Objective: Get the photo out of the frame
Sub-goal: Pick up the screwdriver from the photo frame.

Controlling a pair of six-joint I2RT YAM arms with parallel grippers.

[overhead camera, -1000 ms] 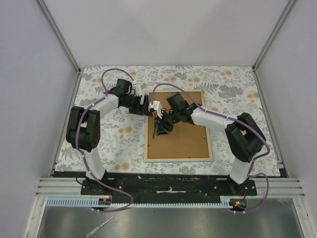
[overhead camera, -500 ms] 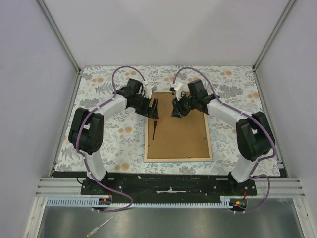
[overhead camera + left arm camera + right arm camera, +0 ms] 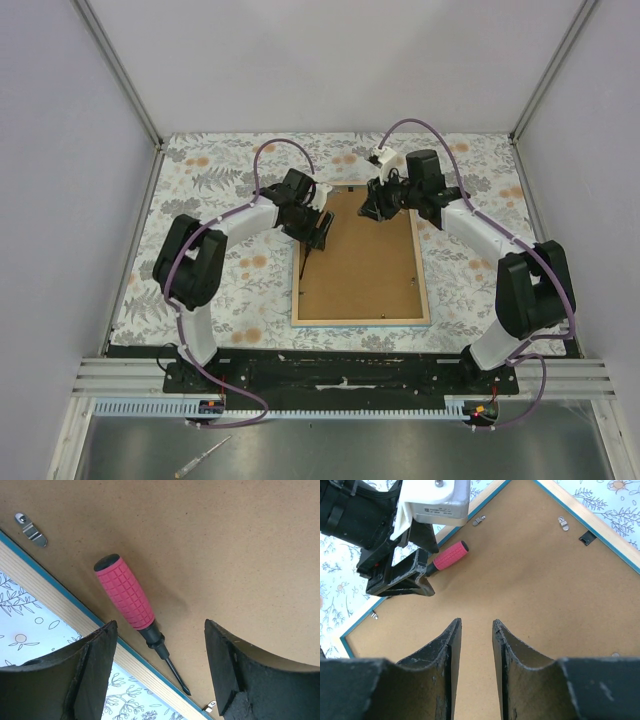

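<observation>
The frame [image 3: 360, 322] lies face down on the floral table cover, its light wood back and thin blue edge [image 3: 55, 597] showing. The photo [image 3: 365, 270] sits in it face down, so only its brown board back [image 3: 545, 595] is visible. My left gripper [image 3: 318, 225] hangs open over the frame's left side, fingers [image 3: 95, 670] wide apart, just above a red-handled screwdriver [image 3: 125, 597] lying loose on the board. My right gripper [image 3: 375, 205] hovers over the board's far end. Its fingers [image 3: 447, 650] stand a narrow gap apart with nothing between them.
Small metal turn clips [image 3: 31, 529] [image 3: 563, 523] sit along the inside of the frame's border. The screwdriver's black shaft [image 3: 303, 268] points toward the near edge. Floral cover [image 3: 230, 270] surrounds the frame, and grey walls enclose the table.
The right gripper has drawn away from the left one toward the board's far end. The screwdriver now lies free on the board, and the left jaws have narrowed slightly.
</observation>
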